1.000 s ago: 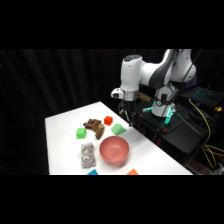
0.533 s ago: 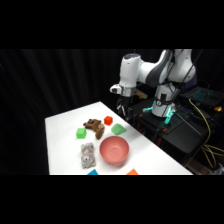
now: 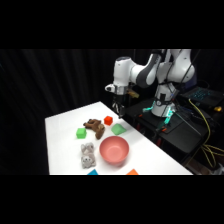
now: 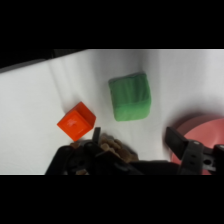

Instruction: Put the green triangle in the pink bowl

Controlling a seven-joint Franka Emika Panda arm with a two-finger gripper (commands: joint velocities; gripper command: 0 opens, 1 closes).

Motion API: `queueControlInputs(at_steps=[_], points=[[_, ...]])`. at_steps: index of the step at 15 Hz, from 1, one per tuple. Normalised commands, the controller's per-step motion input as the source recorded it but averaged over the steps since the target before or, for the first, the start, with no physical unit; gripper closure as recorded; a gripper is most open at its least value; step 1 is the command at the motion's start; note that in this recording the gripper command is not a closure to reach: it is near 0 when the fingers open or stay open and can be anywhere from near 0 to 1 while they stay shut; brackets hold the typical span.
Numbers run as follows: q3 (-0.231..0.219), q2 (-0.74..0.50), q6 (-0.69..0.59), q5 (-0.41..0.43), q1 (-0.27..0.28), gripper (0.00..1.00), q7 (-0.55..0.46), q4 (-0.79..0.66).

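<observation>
The green triangle (image 3: 118, 129) lies on the white table near its far right edge, between the red block (image 3: 108, 120) and the pink bowl (image 3: 114, 150). My gripper (image 3: 120, 108) hangs above the triangle and the red block, clear of both. In the wrist view the green triangle (image 4: 130, 96) shows in the middle ahead of my gripper (image 4: 137, 142), which is open and holds nothing. The red block (image 4: 76, 121) lies to its left. The pink bowl (image 4: 195, 127) is at the lower right, partly hidden behind one finger.
A brown toy (image 3: 94, 127) and a small bright green cube (image 3: 81, 132) lie left of the triangle. A grey plush (image 3: 88, 155) sits beside the bowl. Blue (image 3: 92, 172) and orange (image 3: 132, 172) pieces show at the table's near edge. Dark equipment with cables stands right of the table.
The gripper has moved left over the blocks. The objects on the table have not moved.
</observation>
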Motion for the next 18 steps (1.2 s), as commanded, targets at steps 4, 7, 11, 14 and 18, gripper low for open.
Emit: queueControlInputs(at_steps=[4, 7, 11, 14, 18], points=[[0.000, 0.22, 0.26, 0.398, 0.117, 0.00, -0.39, 0.04], [0.010, 0.17, 0.14, 0.425, 0.040, 0.00, -0.47, 0.12], [0.024, 0.17, 0.05, 0.391, -0.053, 0.00, -0.50, 0.17], [0.089, 0.18, 0.04, 0.359, -0.107, 0.00, -0.44, 0.16], [0.108, 0.06, -0.09, 0.183, -0.107, 0.00, -0.23, 0.10]])
